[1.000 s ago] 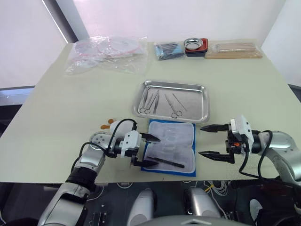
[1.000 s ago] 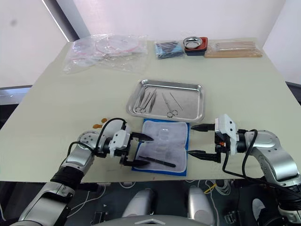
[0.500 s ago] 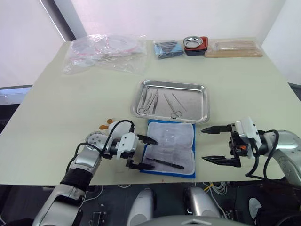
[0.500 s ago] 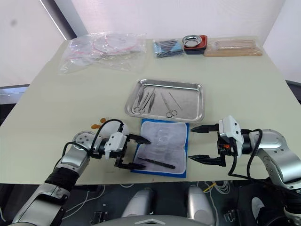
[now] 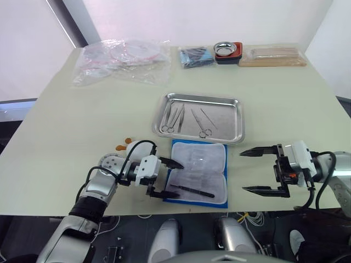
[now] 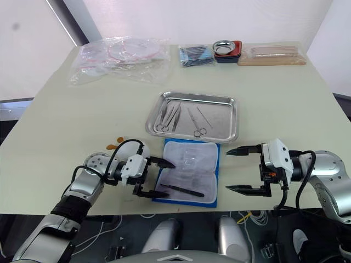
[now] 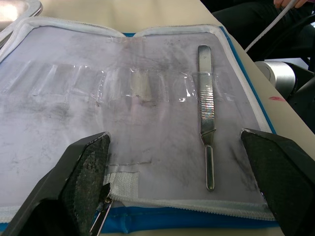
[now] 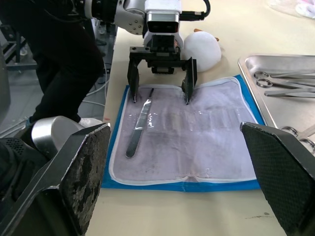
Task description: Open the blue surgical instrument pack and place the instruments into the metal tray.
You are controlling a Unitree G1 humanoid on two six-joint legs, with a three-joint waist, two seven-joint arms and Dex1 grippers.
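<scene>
Pack: the blue surgical instrument pack (image 5: 198, 171) lies unfolded on the table (image 5: 66, 131), whitish pocketed face up, just in front of the metal tray (image 5: 199, 116) and close to the table's near edge.
Instruments in tray: several slim ring-handled scissors and forceps (image 5: 189, 119) already lie inside it.
Last instrument: one flat handle-like tool, a scalpel handle (image 7: 205, 114) by its look, lies on the white face at the near end of the pack.
Left gripper: the left gripper (image 5: 168, 178) is wide open and empty at the pack's left edge, one finger over the white face and the other just by the scalpel handle's end.
Right gripper: the right gripper (image 5: 256, 171) is also wide open and holds nothing.
Just changed: over the last second the right gripper has drawn back to the right, from just beside the pack's right edge to a little further off it; the left has stayed put.
Meaning: the right arm has only eased back a little from the pack, and the remaining pick is the scalpel handle.
Progress: nearly done, by my reading; one piece left to move.
</scene>
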